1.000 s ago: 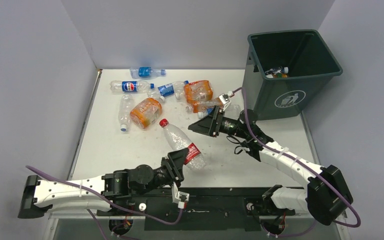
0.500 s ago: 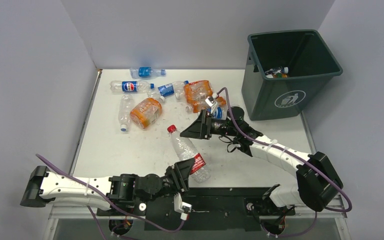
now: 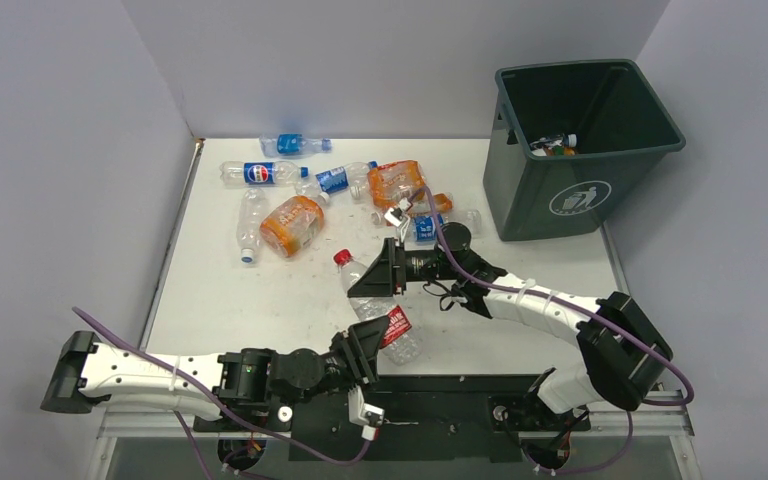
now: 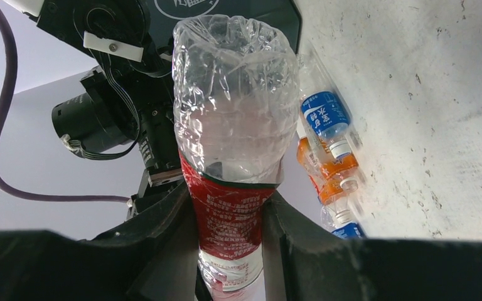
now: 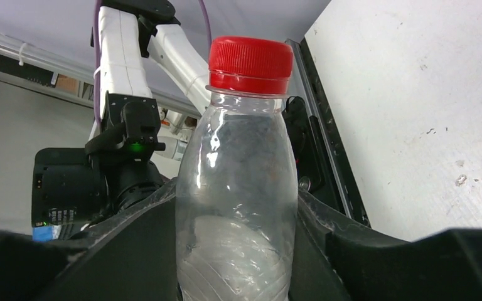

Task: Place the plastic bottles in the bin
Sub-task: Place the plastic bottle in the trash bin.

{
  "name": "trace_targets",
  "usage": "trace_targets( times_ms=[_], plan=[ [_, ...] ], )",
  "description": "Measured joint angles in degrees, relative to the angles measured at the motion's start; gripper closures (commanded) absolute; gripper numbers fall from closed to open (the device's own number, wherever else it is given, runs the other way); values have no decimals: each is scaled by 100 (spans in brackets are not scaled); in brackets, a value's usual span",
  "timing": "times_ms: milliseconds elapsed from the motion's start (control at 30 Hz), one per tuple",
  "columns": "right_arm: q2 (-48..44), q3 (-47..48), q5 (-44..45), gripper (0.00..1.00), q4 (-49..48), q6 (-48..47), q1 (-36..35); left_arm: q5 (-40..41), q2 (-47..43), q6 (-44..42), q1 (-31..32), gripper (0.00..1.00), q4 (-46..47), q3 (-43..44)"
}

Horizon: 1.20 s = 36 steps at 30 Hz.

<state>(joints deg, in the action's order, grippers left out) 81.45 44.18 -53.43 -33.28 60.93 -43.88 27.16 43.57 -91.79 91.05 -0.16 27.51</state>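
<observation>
A clear plastic bottle (image 3: 353, 272) with a red cap and red label hangs tilted over the table's near middle. My left gripper (image 3: 375, 338) is shut on its red label (image 4: 229, 213), and the crumpled base (image 4: 235, 75) points up toward that camera. My right gripper (image 3: 368, 281) has its fingers pressed on both sides of the bottle's upper body (image 5: 238, 182), just below the red cap (image 5: 250, 59). The dark green bin (image 3: 560, 205) stands at the back right with a few bottles (image 3: 555, 146) inside. Several more bottles lie on the table's far half.
Loose on the white table: a blue-labelled cola bottle (image 3: 258, 173), a blue bottle (image 3: 293, 144), two crumpled orange ones (image 3: 293, 224) (image 3: 397, 185), a clear one (image 3: 250, 225), and small bottles (image 3: 425, 228) beside the right arm. Grey walls enclose the table.
My right gripper has swung left from the bottle pile to the held bottle and closed round its upper part. The left arm drew back toward the near edge, then held still.
</observation>
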Motion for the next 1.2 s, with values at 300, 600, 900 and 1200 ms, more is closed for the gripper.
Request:
trace_targets(
  times_ms=[300, 600, 900, 1200],
  plan=[
    [-396, 17, 264, 64, 212, -219, 570, 55, -168, 728, 4, 4, 254, -7],
    [-2494, 527, 2234, 61, 1386, -1729, 1261, 597, -275, 3357, 31, 4, 431, 450],
    [-3353, 144, 2846, 60, 975, -2295, 1043, -1644, -205, 8778, -2793, 4, 367, 1993],
    [-3097, -15, 2618, 59, 603, -2308, 459, -4789, 809, 12227, -4118, 4, 2343, 1757]
  ],
)
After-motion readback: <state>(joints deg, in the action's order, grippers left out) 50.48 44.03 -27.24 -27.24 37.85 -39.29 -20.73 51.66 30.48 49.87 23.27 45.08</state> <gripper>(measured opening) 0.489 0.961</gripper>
